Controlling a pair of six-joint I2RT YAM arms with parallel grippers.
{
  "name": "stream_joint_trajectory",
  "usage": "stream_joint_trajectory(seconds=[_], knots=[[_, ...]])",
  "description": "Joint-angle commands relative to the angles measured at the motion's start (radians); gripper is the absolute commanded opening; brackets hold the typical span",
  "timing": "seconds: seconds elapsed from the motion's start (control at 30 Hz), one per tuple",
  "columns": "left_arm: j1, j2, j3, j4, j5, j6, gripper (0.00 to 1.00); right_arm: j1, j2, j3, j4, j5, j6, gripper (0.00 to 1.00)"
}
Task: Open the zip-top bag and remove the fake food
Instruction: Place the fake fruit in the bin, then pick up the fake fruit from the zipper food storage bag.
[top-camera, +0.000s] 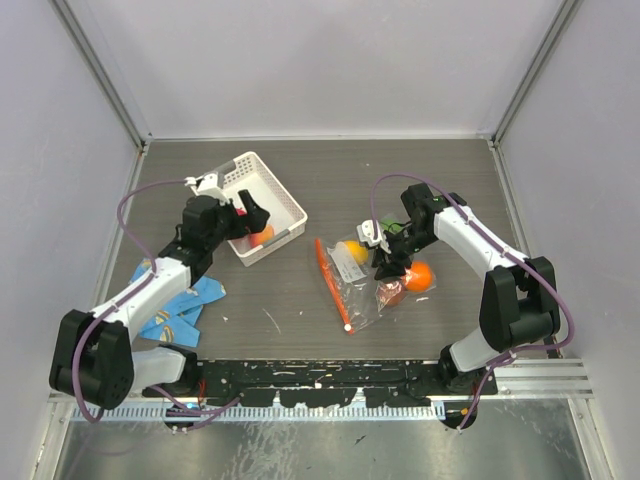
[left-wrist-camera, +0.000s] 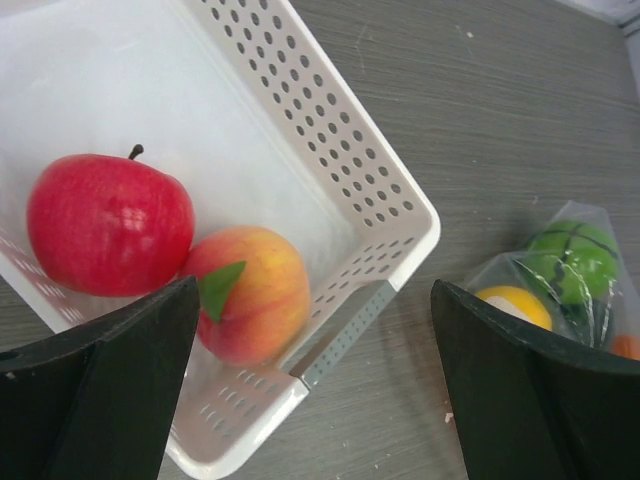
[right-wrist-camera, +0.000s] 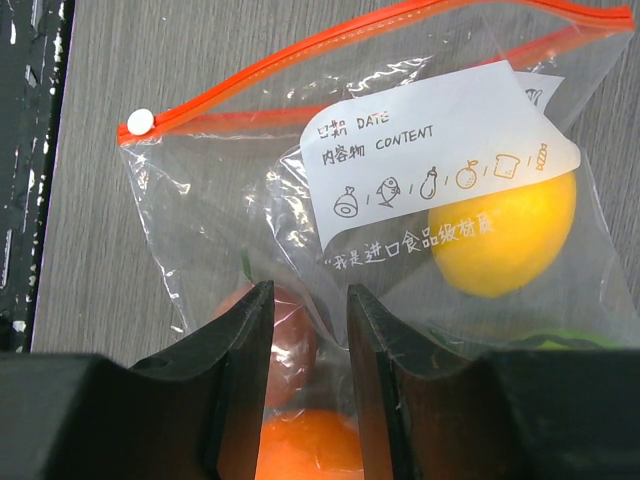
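Note:
The zip-top bag lies mid-table, its red-orange zip strip toward the left. It shows close in the right wrist view, with its white slider at the left end and the strip running to the upper right. Inside are a yellow fruit, a red-brown one, an orange one and a green one. My right gripper hovers over the bag, jaws narrowly apart over a fold of film. My left gripper is wide open and empty over the basket's corner.
The white perforated basket at the back left holds a red apple and a peach. A blue printed cloth lies at the left near my left arm. Grey walls enclose the table.

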Motion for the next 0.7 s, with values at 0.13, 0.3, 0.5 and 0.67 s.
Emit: stream_joint_trajectory(seconds=[0.13, 0.3, 0.5, 0.67], knots=[[0.004, -0.081, -0.064, 0.175, 0.183, -0.084, 0.98, -0.001, -0.046, 0.025, -0.024, -0.052, -0.044, 0.41], [0.005, -0.086, -0.111, 0.244, 0.277, -0.146, 0.90, -0.001, -0.046, 0.023, -0.023, -0.054, -0.051, 0.41], [-0.008, -0.086, -0.150, 0.298, 0.351, -0.187, 0.81, 0.000, -0.043, 0.017, -0.020, -0.056, -0.056, 0.41], [-0.051, -0.079, -0.170, 0.316, 0.368, -0.189, 0.72, 0.000, -0.042, 0.018, -0.019, -0.053, -0.057, 0.41]])
